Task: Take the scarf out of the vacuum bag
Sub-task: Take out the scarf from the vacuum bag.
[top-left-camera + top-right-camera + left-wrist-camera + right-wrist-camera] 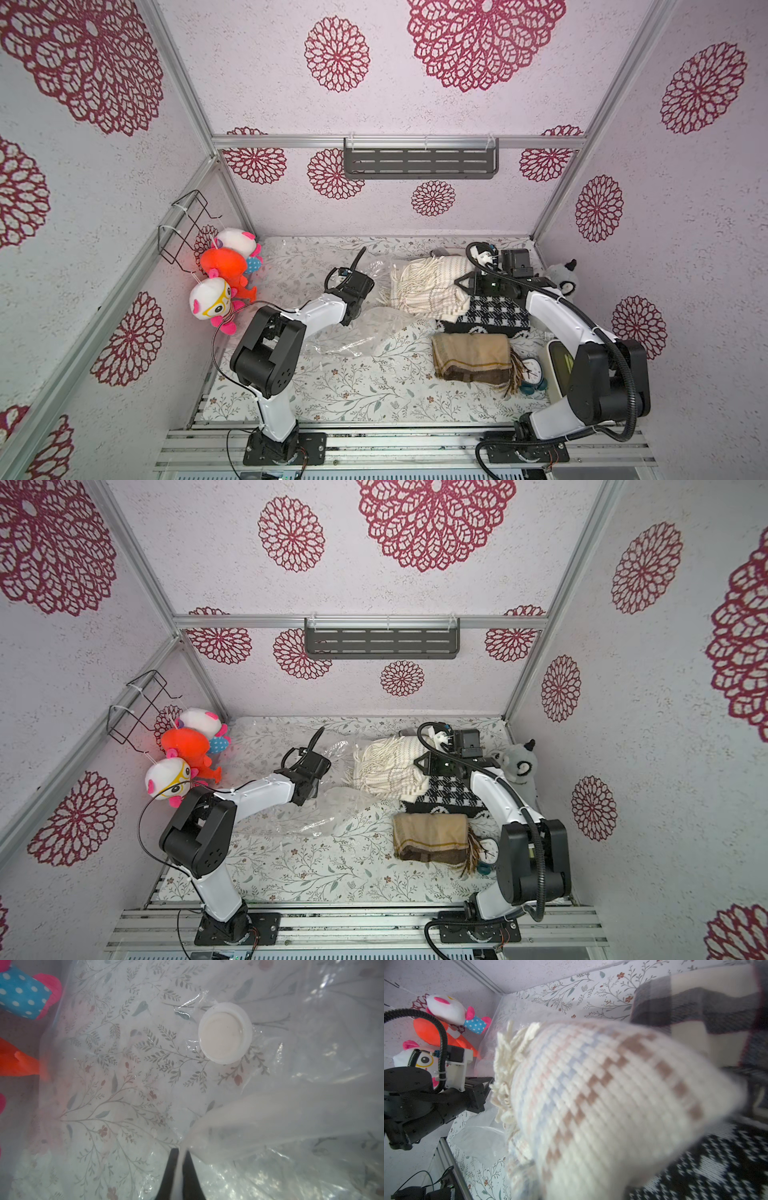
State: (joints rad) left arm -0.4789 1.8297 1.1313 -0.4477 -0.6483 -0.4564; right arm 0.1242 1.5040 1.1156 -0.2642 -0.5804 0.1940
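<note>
A tabletop [353,395] covered in white cloth printed with leafy sprigs carried everything. A clear vacuum bag [365,332] lay crumpled on it, one fold pinched in the jaws of the left gripper [180,1153]. Just beside the jaws of the right gripper [463,286] lay a black-and-white houndstooth scarf [494,316]. Farther from them lay a folded tan scarf [471,357], its fringe against a small alarm clock [531,369].
</note>
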